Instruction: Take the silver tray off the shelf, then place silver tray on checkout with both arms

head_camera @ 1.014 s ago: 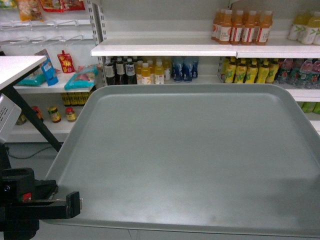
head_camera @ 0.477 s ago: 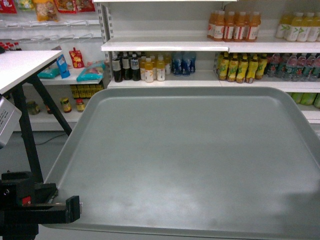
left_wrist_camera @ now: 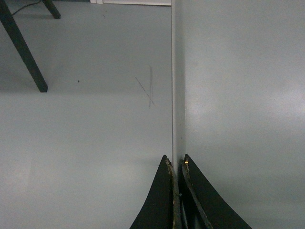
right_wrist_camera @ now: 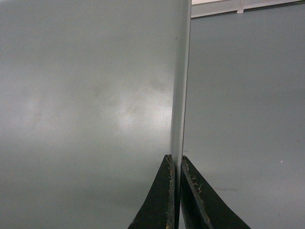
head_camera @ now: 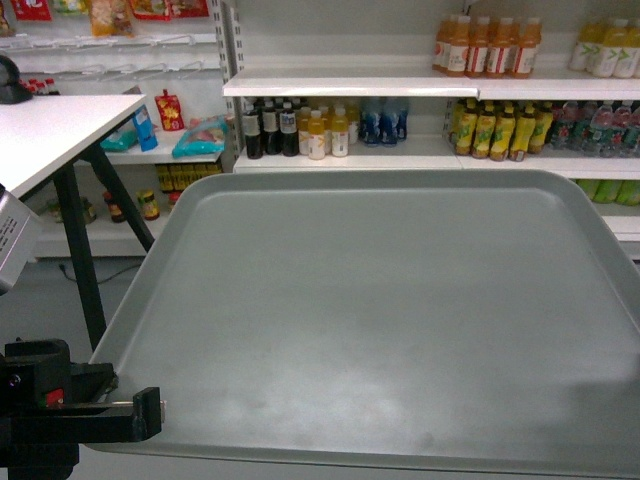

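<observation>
Left tool and right tool, each clamped on a rim edge.

Orange drink bottles stand in a row on an upper board at the back. Below them stand dark bottles, pale yellow bottles, blue bottles and yellow-labelled green bottles. Further left, red snack packets and teal packets lie on a lower board, with small jars beneath. Bagged snacks hang along the top left. Grey floor shows below, marked with thin scratches.
</observation>
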You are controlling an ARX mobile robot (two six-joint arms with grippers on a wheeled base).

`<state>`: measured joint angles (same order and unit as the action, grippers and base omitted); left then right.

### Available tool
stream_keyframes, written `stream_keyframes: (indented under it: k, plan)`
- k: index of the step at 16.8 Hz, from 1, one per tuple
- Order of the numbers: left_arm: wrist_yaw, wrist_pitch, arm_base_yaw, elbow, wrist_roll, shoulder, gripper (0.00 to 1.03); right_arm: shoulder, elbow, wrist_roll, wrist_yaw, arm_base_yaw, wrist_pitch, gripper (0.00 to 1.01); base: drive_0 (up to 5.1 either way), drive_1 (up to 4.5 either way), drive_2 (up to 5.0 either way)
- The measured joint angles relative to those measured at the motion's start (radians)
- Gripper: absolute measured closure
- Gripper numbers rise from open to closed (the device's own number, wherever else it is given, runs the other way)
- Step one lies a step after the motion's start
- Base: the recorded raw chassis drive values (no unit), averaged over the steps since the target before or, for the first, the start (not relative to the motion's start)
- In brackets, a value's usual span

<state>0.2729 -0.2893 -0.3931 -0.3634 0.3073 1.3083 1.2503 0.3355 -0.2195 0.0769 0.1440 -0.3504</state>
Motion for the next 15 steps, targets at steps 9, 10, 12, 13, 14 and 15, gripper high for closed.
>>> stream_keyframes:
  k: [9,10,12,13,14,15]
  plan:
    - [0.000,0.003,0.000,0.000,0.000,0.000,1.00,0.001,0.000,-0.001,0.000,0.000,0.000,0.99,-5.0,2.42,2.4]
    - [0.000,0.000,0.000,0.000,0.000,0.000,1.00,0.000,0.000,-0.001,0.000,0.000,-0.001,0.99,-5.1,2.31,2.3]
    - [0.000,0.001,0.000,0.000,0.000,0.000,1.00,0.000,0.000,-0.001,0.000,0.000,0.000,0.99,-4.9,2.47,2.5]
    - [0.000,0.001,0.000,0.000,0.000,0.000,1.00,0.000,0.000,-0.001,0.000,0.000,0.001,0.99,-4.8,2.56,2.6]
    - [0.000,0.000,0.000,0.000,0.000,0.000,1.00,0.000,0.000,-0.001,0.000,0.000,0.000,0.99,-5.0,2.37,2.4]
    - [0.000,0.000,0.000,0.000,0.000,0.000,1.00,0.000,0.000,-0.001,0.000,0.000,0.000,0.99,-5.0,2.37,2.4]
